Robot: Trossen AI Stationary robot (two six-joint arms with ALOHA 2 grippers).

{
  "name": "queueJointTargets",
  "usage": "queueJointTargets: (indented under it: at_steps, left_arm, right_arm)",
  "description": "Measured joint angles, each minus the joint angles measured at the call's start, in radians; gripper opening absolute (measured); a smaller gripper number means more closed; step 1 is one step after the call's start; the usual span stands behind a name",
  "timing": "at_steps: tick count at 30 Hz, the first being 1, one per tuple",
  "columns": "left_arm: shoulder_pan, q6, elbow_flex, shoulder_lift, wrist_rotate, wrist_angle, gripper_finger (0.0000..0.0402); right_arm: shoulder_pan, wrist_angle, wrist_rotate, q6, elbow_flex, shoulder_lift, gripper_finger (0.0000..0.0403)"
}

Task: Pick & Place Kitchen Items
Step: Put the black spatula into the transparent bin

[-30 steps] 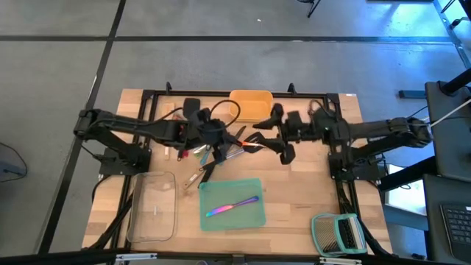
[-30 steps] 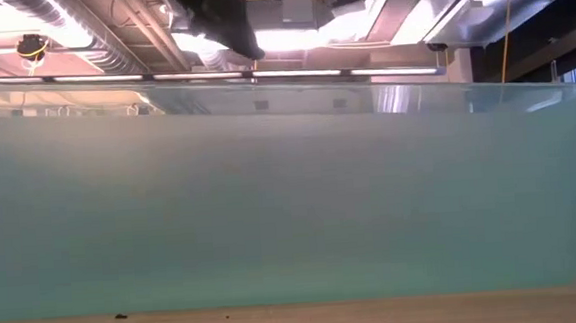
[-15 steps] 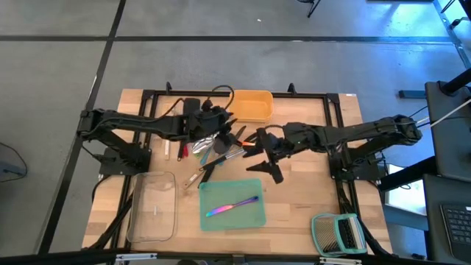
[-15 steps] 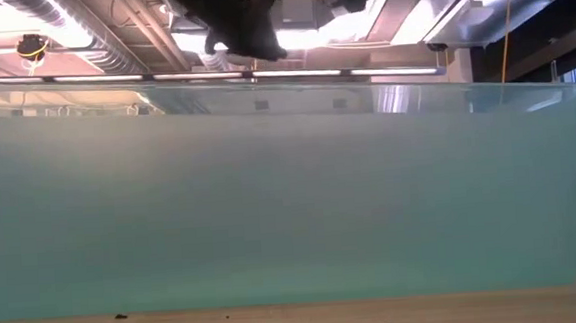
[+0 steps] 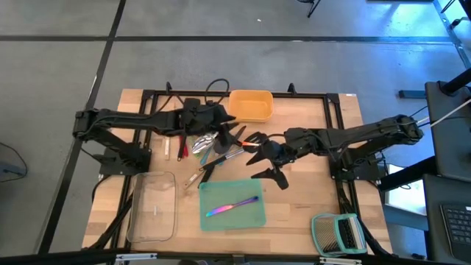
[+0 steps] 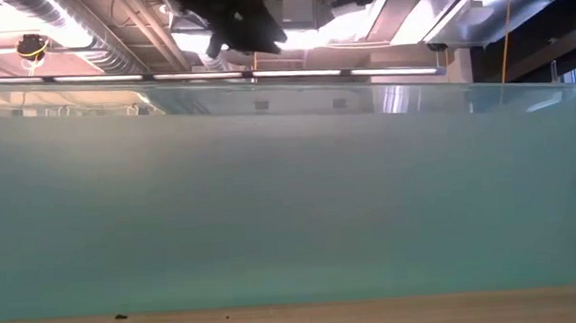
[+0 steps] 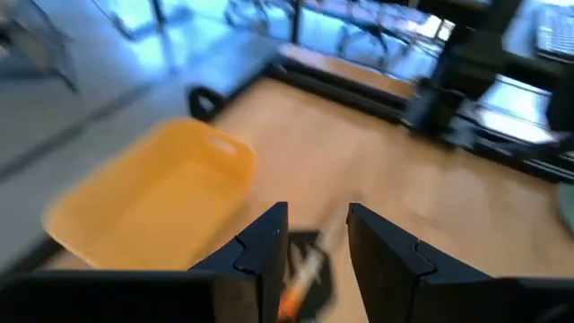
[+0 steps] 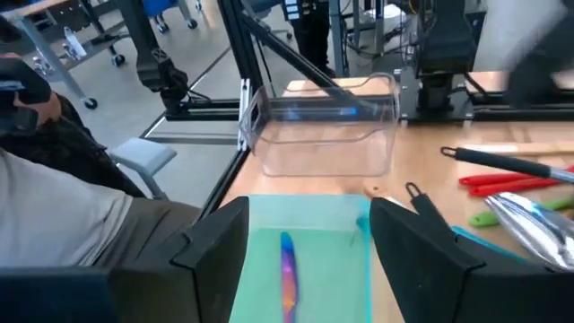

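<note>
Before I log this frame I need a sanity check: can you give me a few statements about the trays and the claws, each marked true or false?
1. An iridescent knife lies in the teal tray. True.
2. The yellow tray is full of utensils. False: it looks empty in the high and left wrist views.
3. The right claw is over the table between the utensil pile and the teal tray, open and holding nothing. True.
4. The clear tray sits right of the teal tray in the high view. False: it sits to its left.
5. The left claw is parked over the slatted rack. False: it is by the yellow tray, above the pile.
</note>
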Motion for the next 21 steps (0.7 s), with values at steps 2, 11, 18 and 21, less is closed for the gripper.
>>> queueJointTargets:
  at_steps: [2, 11, 18, 21]
  left_arm:
    - [-0.017, -0.031, 0.001, -0.028, 0.029, -0.092, 0.0113]
    - [-0.171, -0.175, 0.0, -0.069, 0.028, -0.475, 0.0113]
    - [-0.292, -0.207, 0.0, -0.013, -0.145, -0.499, 0.0113]
    - [-0.302, -0.207, 0.0, 0.019, -0.168, -0.494, 0.0113]
  right_arm:
    - [-0.012, -0.008, 0.0, 0.0, 0.0, -0.013, 0.0234]
    - [-0.027, -0.038, 0.001, -0.09, 0.0, -0.106, 0.0234]
    - [-0.067, -0.075, -0.001, -0.17, 0.038, -0.124, 0.0234]
    - [-0.119, -0.163, -0.001, -0.188, 0.073, -0.115, 0.0234]
